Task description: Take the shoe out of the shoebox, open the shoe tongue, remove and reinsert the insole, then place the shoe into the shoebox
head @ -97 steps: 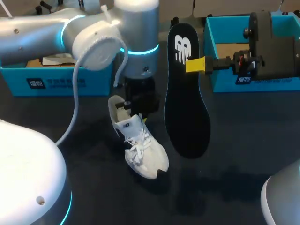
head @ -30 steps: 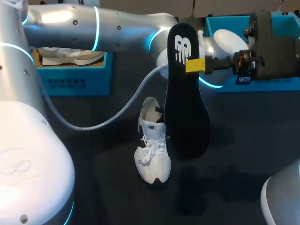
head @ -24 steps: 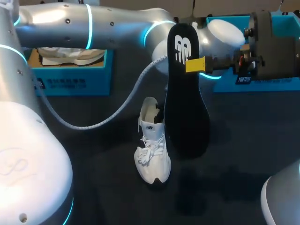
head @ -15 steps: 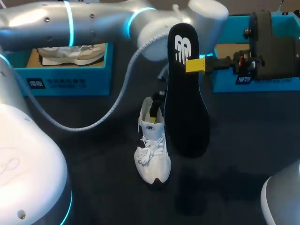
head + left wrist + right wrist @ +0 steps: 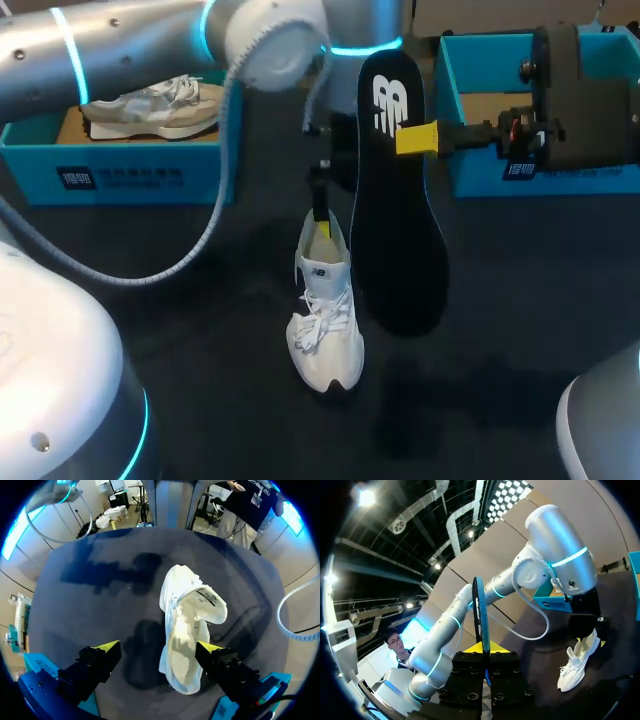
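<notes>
A white shoe (image 5: 325, 320) stands on the dark table with its toe toward the front edge. My left gripper (image 5: 323, 222) hangs open just above its heel. In the left wrist view the shoe (image 5: 187, 630) lies below and between the spread fingers (image 5: 107, 646), nearer one of them, and neither finger grips it. My right gripper (image 5: 417, 137) is shut on a black insole (image 5: 395, 210), which it holds upright in the air beside the shoe. In the right wrist view the insole (image 5: 481, 620) shows edge-on between the yellow tips (image 5: 484, 649), with the shoe (image 5: 577, 662) beyond.
A blue shoebox (image 5: 120, 170) at the back left holds a second pale shoe (image 5: 150, 100). Another blue shoebox (image 5: 480, 170) stands at the back right behind my right arm. My left arm's cable (image 5: 215, 220) loops over the table left of the shoe.
My left gripper has opened, let go of the shoe's heel and risen, while the arm swung back to the left. The shoe now stands straighter; the insole and my right arm have kept still.
</notes>
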You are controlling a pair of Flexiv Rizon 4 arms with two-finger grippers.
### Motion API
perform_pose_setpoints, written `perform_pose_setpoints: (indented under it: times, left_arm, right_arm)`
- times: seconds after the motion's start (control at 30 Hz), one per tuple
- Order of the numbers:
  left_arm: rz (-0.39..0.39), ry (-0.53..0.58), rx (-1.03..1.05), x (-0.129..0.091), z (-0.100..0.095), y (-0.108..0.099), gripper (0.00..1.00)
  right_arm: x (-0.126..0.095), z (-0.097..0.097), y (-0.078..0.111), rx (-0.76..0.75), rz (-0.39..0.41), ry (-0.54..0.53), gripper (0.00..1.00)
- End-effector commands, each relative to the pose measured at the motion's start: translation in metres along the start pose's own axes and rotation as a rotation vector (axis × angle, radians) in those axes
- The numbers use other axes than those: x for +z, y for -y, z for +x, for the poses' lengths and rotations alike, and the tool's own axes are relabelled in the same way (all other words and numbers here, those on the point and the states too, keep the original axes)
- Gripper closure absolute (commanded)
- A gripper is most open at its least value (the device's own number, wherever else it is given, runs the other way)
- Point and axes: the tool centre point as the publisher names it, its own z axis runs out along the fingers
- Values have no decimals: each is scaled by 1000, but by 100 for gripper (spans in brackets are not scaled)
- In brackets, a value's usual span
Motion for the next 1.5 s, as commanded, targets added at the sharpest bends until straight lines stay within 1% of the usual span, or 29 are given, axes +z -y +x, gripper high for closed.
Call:
perform_pose_setpoints:
  times: [0.03,0.17,0.2,0.37,0.43,0.53,0.67,0.73,0.93,1.1,1.17,1.33,1.5]
  left_arm:
    - [-3,242,23,-19,12,7,0]
    - [-14,285,49,-30,11,12,0]
    - [-13,321,52,-35,11,13,0]
    - [11,429,77,-52,14,15,0]
    - [8,452,74,-58,16,16,0]
    - [11,504,88,-65,20,18,0]
    - [21,569,129,-80,28,21,0]
    - [9,584,162,-87,35,25,0]
    - [-20,657,255,-114,59,35,0]
    - [-28,714,300,-136,76,37,0]
    - [-28,729,312,-140,84,37,0]
    - [-28,729,312,-140,84,37,0]
    - [-28,729,312,-140,84,37,0]
  right_arm:
    - [2,-3,-2,17,-13,3,100]
    - [-5,-12,-8,50,-47,15,100]
    - [-7,-15,-10,56,-64,7,100]
    - [-19,-25,-19,77,-101,-4,100]
    - [-25,-28,-22,99,-125,-6,100]
    - [-35,-33,-25,126,-141,-3,100]
    - [-45,-41,-29,160,-146,-15,100]
    - [-49,-46,-31,184,-149,-17,100]
    - [-60,-59,-41,255,-166,-33,100]
    - [-63,-70,-50,299,-163,-24,100]
    - [-63,-72,-54,310,-162,-21,100]
    - [-61,-82,-62,353,-151,-28,100]
    - [-57,-97,-68,424,-131,-44,100]
